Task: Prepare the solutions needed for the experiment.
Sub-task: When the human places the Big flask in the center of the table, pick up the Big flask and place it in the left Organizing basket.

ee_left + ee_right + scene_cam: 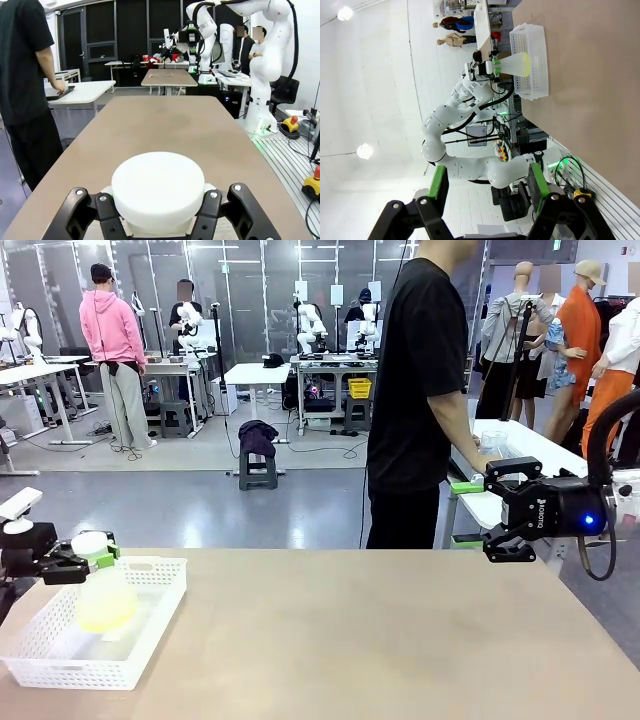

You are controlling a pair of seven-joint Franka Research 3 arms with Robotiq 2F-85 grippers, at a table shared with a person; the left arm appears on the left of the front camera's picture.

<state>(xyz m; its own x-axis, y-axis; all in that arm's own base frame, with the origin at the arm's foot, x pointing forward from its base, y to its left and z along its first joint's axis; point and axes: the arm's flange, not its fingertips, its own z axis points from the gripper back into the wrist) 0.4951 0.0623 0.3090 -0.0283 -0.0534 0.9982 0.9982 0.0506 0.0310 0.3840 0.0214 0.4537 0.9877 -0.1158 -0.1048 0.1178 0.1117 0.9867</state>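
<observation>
At the lower left of the front view, nearest the camera, sits a white basket [150,585] of open plastic mesh on the tan table [380,640]. Just above it hangs a see-through conical flask [103,598], its bottom tinted by the solutions [105,615], a shallow pale yellow-green liquid. The flask's base looks to be inside the basket's walls, though I cannot tell whether it touches the floor of it. The left gripper [88,558] comes in from the left edge and is clamped tight around the flask's neck, right under the small white round cap [88,543]. In the left wrist view that cap [157,187] sits big and low in the centre, with the black fingers [107,215] pressed in on either side below it.

Farther back, at the right middle of the front view, the right gripper [470,512] hangs in the air past the table's far right corner, turned sideways and pointing to picture left, its green-padded jaws standing well apart with nothing between them. In the right wrist view its two fingers [438,182] rise from the bottom edge, wide apart, and the flask [517,63] and basket [536,60] show small at the top, tipped on their side.

Beyond the table, a person in a black shirt [420,390] stands at the upper centre-right, one hand down on a white side table [530,445].
</observation>
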